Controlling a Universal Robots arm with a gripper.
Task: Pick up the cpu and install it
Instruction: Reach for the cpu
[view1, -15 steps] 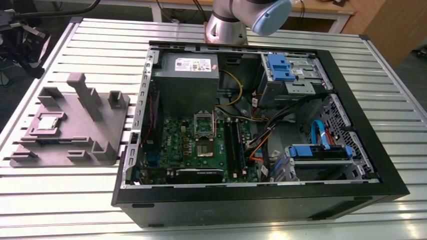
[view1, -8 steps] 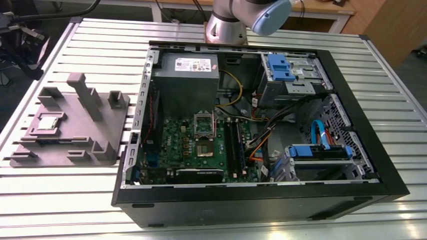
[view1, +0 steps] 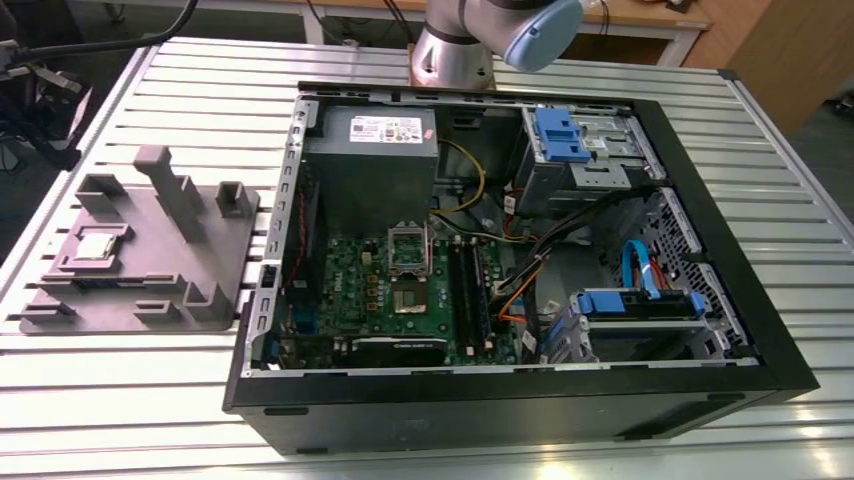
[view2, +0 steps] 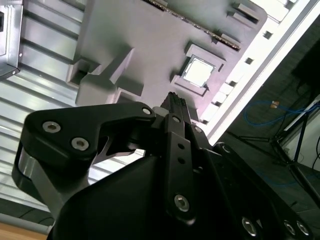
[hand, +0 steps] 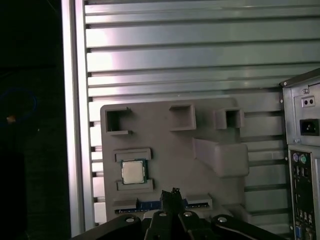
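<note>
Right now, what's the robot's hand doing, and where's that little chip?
Hand shut, empty, over the grey tray. Cpu lying in its tray pocket, not gripped. Nothing between hand and cpu.

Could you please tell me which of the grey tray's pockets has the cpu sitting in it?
The square pocket between two short bars holds the cpu, its metal top showing; the three bracket-shaped pockets along the grey tray's edge hold nothing.

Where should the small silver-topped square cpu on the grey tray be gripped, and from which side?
Likely from above, pinching its two free edges: the silver-topped square cpu lies flat in the grey plastic tray, raised blocks flanking the other two edges.
</note>
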